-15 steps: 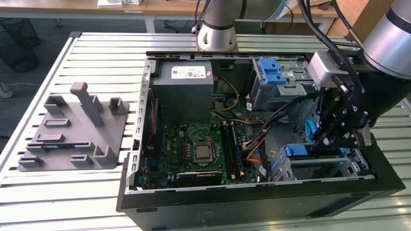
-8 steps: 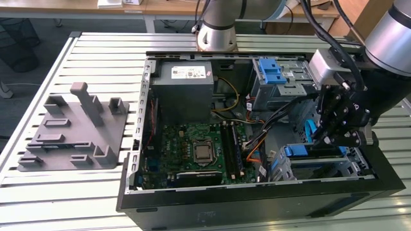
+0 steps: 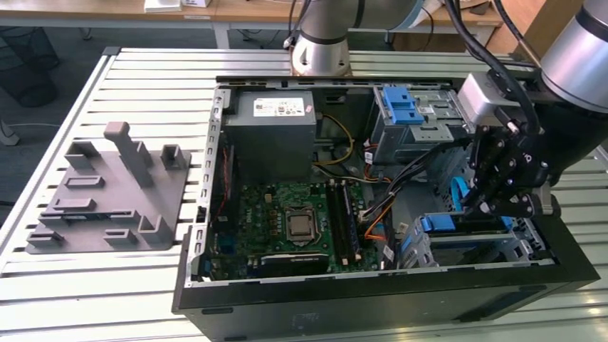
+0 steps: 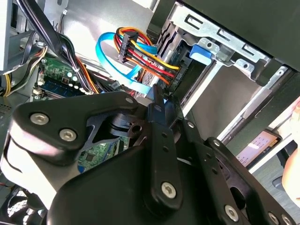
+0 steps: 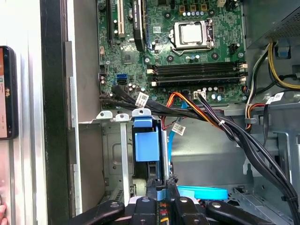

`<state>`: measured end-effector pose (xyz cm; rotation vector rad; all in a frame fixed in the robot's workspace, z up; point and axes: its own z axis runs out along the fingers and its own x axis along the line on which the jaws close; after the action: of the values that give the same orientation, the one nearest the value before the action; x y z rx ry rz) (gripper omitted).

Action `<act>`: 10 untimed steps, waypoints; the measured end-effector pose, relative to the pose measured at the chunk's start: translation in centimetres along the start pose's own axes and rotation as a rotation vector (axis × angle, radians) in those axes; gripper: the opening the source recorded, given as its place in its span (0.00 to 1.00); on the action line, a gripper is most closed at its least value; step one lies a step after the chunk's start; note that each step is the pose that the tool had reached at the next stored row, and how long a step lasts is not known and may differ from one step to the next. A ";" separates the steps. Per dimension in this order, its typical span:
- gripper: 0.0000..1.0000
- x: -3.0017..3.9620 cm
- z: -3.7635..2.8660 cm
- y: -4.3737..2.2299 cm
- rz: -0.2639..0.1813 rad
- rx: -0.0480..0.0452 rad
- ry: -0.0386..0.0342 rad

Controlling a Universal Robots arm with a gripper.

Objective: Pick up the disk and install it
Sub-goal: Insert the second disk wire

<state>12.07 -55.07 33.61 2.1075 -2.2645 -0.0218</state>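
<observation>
Now | end effector (image 3: 500,205) fingers closed together, at rear edge of disk (image 5: 149,146) | disk seated in lower cage (image 5: 112,154) | cables (image 5: 234,136) crowd alongside

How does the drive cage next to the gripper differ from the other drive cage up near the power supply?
The drive cage by the gripper sits at the case's front corner, its blue part lying flat along the top. The upper drive cage sits beside the grey power supply, its blue latch running lengthwise and taller. The gripper hangs right over the first; the second stands free. Both are bare metal with blue plastic.
</observation>
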 end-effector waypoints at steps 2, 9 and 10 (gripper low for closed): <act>0.23 0.07 0.04 -0.01 0.000 0.0000 0.0002; 0.23 0.24 0.45 -0.04 0.000 0.0000 -0.0001; 0.23 0.25 0.51 -0.04 0.000 0.0000 0.0001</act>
<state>12.07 -55.33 33.10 2.1075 -2.2645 -0.0218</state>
